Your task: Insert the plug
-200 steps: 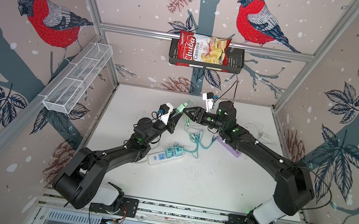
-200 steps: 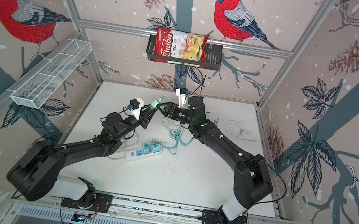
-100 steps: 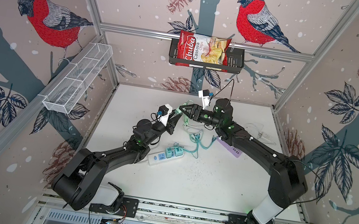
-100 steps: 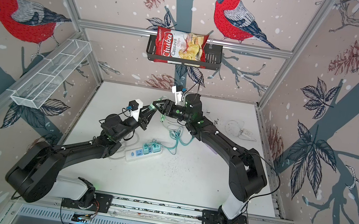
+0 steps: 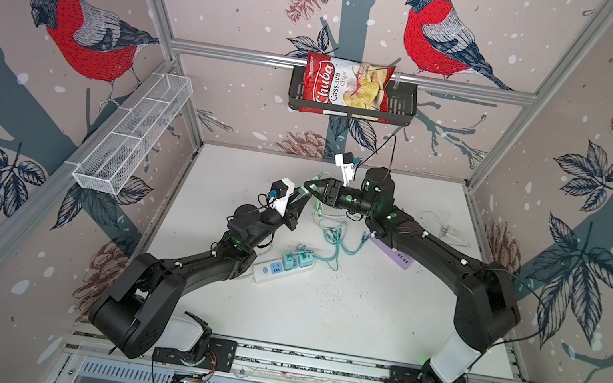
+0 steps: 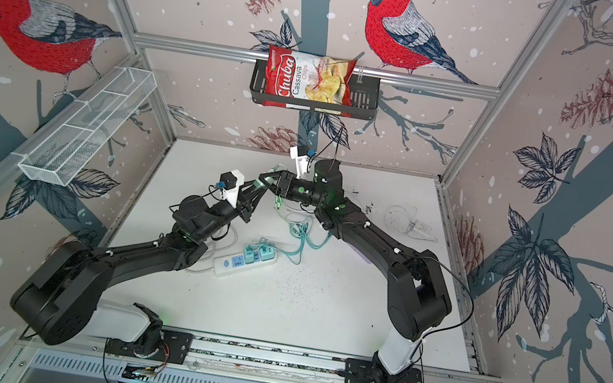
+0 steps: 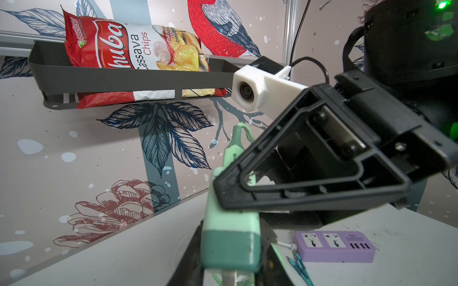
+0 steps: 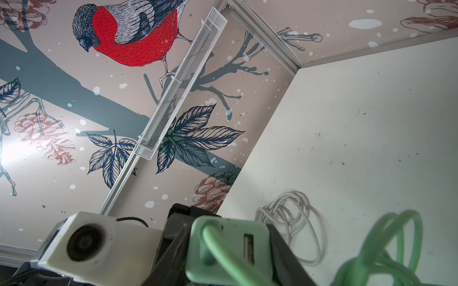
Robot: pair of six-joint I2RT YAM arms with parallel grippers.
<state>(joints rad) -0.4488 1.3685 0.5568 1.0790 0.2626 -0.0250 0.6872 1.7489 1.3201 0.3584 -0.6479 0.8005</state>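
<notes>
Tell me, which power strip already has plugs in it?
The white power strip, carrying two green plugs; the purple power strip shows only empty sockets.

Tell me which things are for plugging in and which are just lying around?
For the job:
- green plug, held between the left gripper and the right gripper
- white power strip, likely where it goes

Just lying about:
- purple power strip, perhaps a spare
- chip bag in the black basket
- white mesh basket
- coiled white cable
</notes>
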